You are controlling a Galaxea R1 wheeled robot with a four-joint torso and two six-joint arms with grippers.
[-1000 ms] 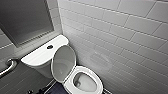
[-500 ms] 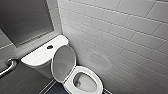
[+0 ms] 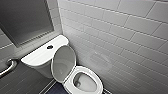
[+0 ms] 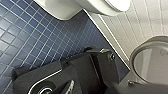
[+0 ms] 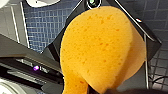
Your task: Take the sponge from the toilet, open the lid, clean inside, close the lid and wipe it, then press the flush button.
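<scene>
**Sponge in R gripper, lid up, bowl open**

L to R in the head view: a metal grab bar (image 3: pixel 7 67) on the dark wall, w/ a dark framed panel (image 3: pixel 25 20) above it. Then comes the toilet (image 3: pixel 37 58), w/ the flush button (image 3: pixel 50 46) in the middle of the tank top. Next is the lid (image 3: pixel 63 62), raised and leaning back toward the tank. The seat (image 3: pixel 98 82) is down and the bowl is exposed. The white tiled wall (image 3: pixel 125 37) takes up the right side. The left wrist view shows the blue mosaic floor (image 4: pixel 30 37).

The sponge (image 5: pixel 100 50) is off the toilet, hanging close in front of the right wrist cam over the floor. It's bowed, so we judge the right gripper (image 5: pixel 100 90) is pinching it at one edge. Left gripper: we can't tell its state.

Handling, our judgement:
- **Sponge:** light, soft and porous. It squashes under little force and has a grippy surface, so slip is unlikely. It would get heavier and drip once wet.
- **Sponge hold:** best taken at one short end so the broad face stays free for wiping. The present hold seems to allow that.
- **Lid:** thin glossy plastic, light, slick and hinged. It's best taken at the front rim and eased down, not dropped.

Brands/labels/text: none legible anywhere.
</scene>
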